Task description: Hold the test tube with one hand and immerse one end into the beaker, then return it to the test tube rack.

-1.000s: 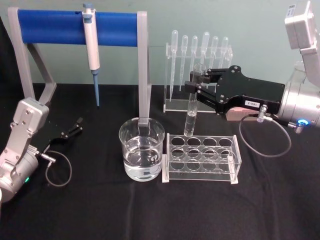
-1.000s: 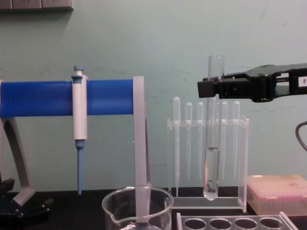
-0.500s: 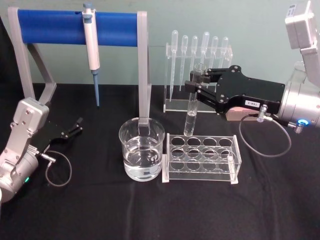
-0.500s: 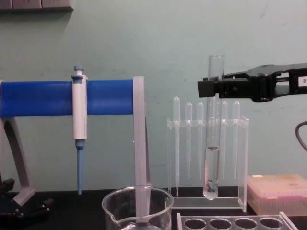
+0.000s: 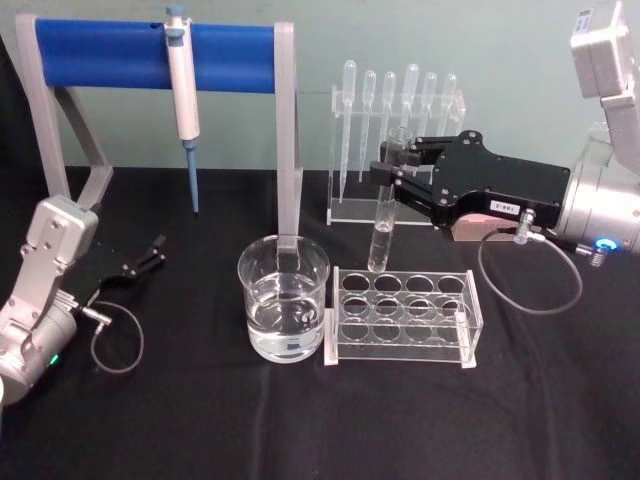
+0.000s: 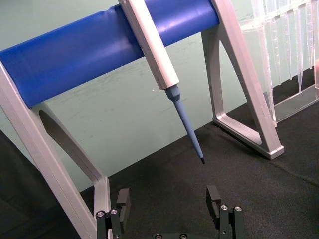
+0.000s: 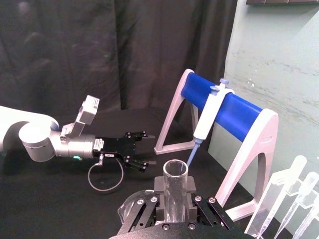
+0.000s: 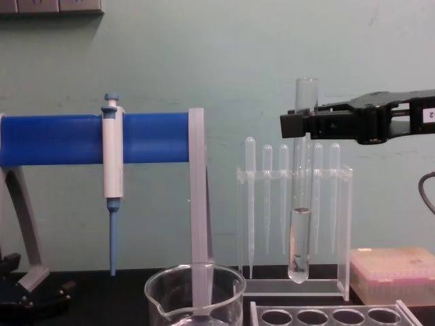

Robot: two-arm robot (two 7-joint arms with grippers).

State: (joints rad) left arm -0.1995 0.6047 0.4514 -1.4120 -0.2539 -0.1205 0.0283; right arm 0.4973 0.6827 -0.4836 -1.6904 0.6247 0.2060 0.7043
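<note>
My right gripper point(image 5: 392, 181) is shut on the upper part of the test tube point(image 5: 383, 224), just below its rim. The tube hangs upright with clear liquid in its lower part, its round bottom a little above the back left hole of the clear rack point(image 5: 404, 315). From the side, the test tube point(image 8: 300, 231) hangs clear of the rack, under the right gripper point(image 8: 293, 125). The beaker point(image 5: 284, 310), part full of water, stands to the left of the rack. The beaker's rim point(image 8: 196, 277) is lower than the tube's bottom. My left gripper point(image 6: 168, 195) is open and parked at the far left.
A grey stand with a blue bar point(image 5: 155, 54) holds a pipettor point(image 5: 182, 95) behind the beaker. A rack of plastic pipettes point(image 5: 398, 110) stands behind the tube. A pink-topped box point(image 8: 394, 272) sits at the back right. A cable loop point(image 5: 530, 290) hangs below the right wrist.
</note>
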